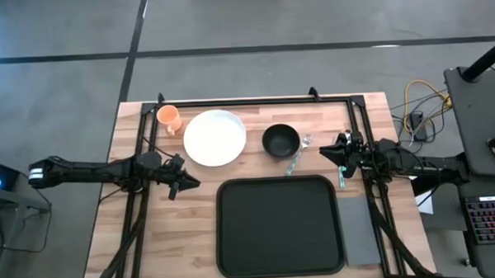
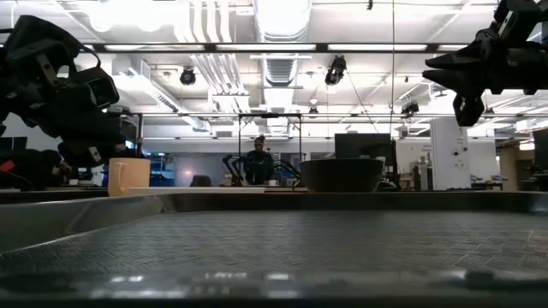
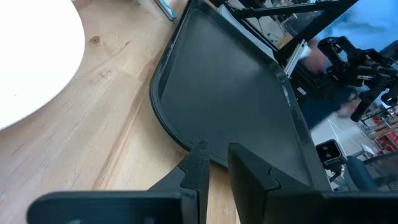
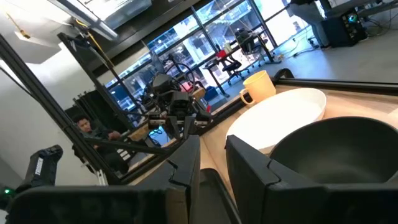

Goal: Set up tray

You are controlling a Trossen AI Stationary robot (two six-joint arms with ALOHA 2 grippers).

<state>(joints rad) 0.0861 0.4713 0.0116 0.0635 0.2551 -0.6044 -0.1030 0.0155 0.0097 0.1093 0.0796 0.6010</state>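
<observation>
We see the tray (image 1: 279, 227) bare at the table's near middle: flat, black, matte, with rounded corners and a raised rim.

Behind it sit a round white plate (image 1: 215, 138), a dark bowl (image 1: 280, 140) and an orange mug (image 1: 169, 118); a grey napkin (image 1: 360, 232) lies beside its right edge. Our left gripper (image 3: 214, 163) and right gripper (image 4: 211, 152) hover slightly parted, holding nothing.
</observation>
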